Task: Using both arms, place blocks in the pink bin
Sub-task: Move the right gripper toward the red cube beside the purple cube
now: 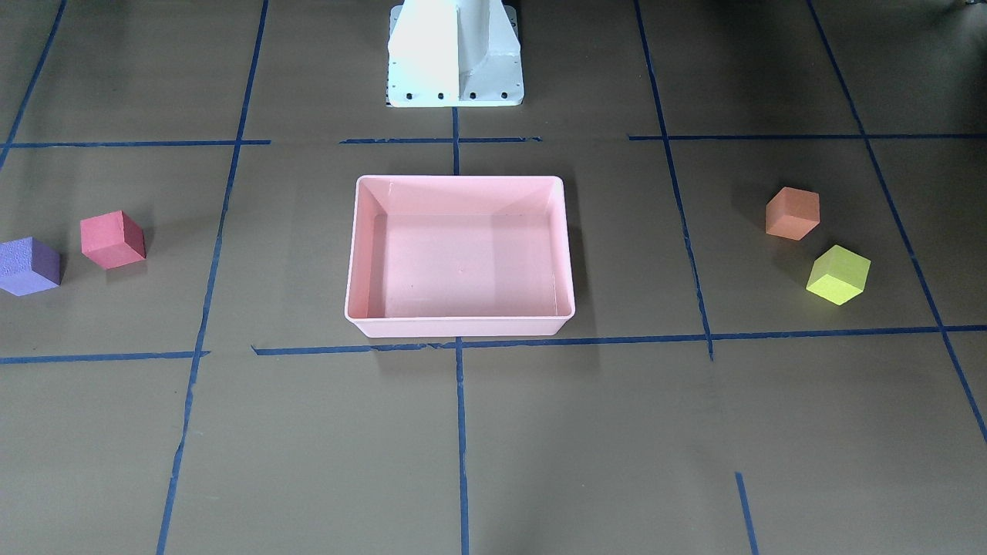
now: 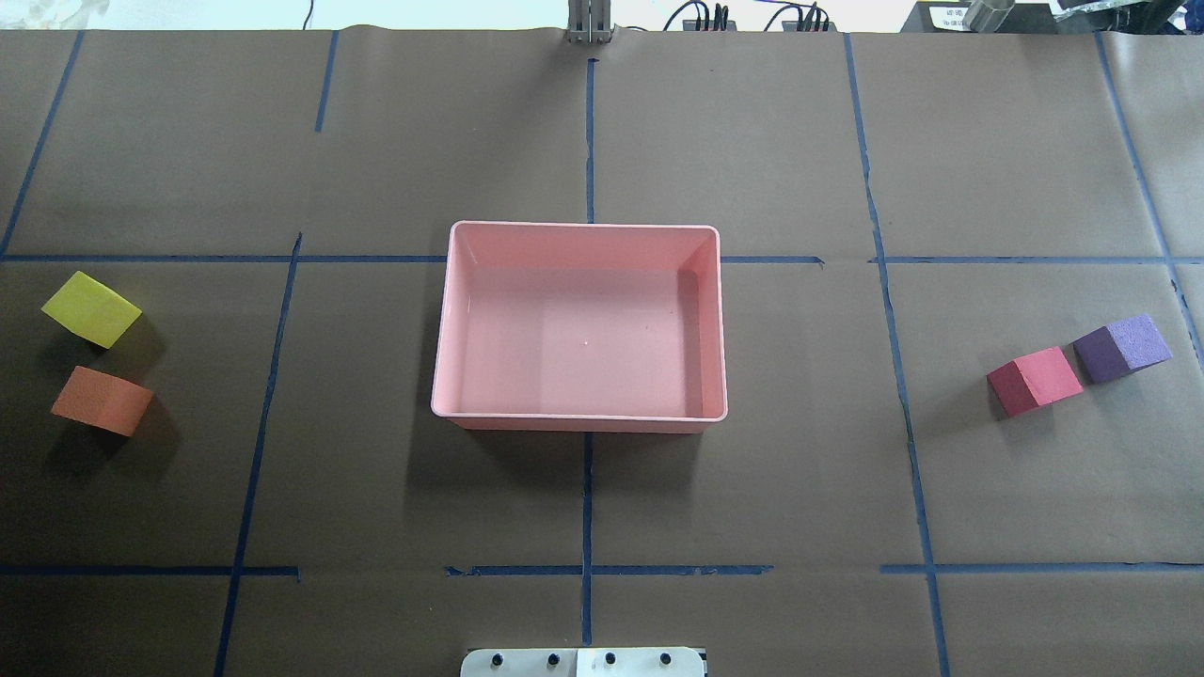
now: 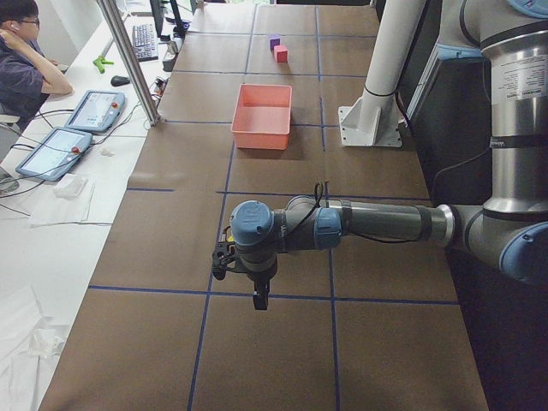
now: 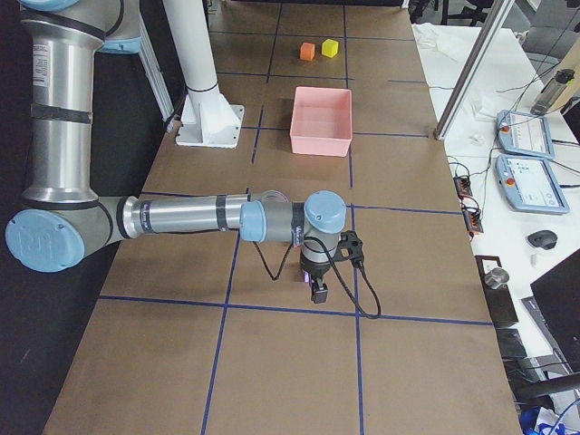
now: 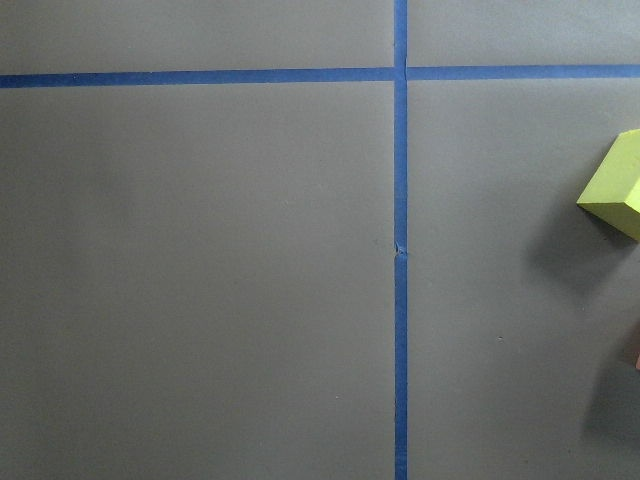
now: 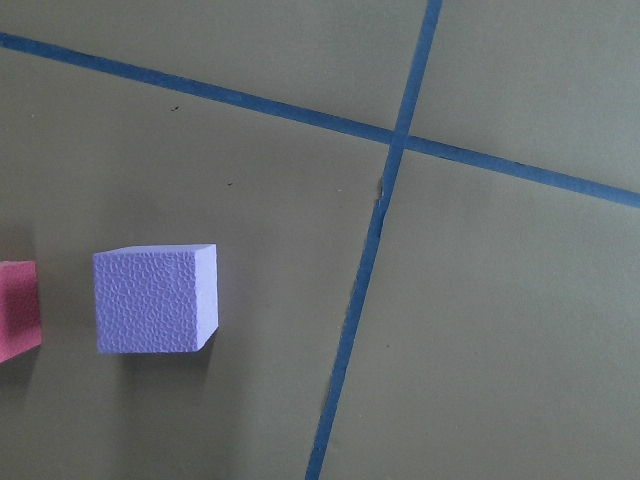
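The pink bin stands empty at the table's middle; it also shows in the front view. The yellow-green block and orange block lie on my left side. The red block and purple block lie on my right side. My left gripper hangs over the table's left end, near the blocks; its wrist view catches the yellow-green block. My right gripper hangs over the right end; its wrist view shows the purple block. I cannot tell whether either is open.
The white pedestal stands behind the bin on the robot's side. Blue tape lines cross the brown table cover. A metal post and tablets stand on the operators' side, where a person sits.
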Controlling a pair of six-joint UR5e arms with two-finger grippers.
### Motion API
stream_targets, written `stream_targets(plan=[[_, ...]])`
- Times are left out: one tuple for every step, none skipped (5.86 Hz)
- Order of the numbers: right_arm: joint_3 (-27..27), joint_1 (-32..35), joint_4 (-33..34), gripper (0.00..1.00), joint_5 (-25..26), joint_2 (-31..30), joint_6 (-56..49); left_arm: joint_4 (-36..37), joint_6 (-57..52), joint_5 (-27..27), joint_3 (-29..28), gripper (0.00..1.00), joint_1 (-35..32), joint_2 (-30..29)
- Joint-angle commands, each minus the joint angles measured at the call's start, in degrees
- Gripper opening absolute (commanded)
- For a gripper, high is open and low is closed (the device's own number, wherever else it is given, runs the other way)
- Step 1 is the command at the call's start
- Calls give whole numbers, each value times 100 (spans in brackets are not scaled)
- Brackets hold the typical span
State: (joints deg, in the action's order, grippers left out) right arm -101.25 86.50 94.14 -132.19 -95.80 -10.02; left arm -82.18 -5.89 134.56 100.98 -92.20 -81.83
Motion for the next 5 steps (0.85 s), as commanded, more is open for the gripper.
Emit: stream_targets(plan=[[-44,-2,-10,100,0,52,0,0,0,0,0,100,9,0],[-105,-323,-593,100,-279,61,113,0,0,9,0,100,9,0],[-184,-901,-1173,100,-368,62,1176,0,9,9,0,100,9,0],[-176,-1516,-2075,100,-308,157,2518,0,9,9,0,100,9,0],[-194,-2105,-2397,100,-3,376,3523,9,9,9,0,100,9,0]])
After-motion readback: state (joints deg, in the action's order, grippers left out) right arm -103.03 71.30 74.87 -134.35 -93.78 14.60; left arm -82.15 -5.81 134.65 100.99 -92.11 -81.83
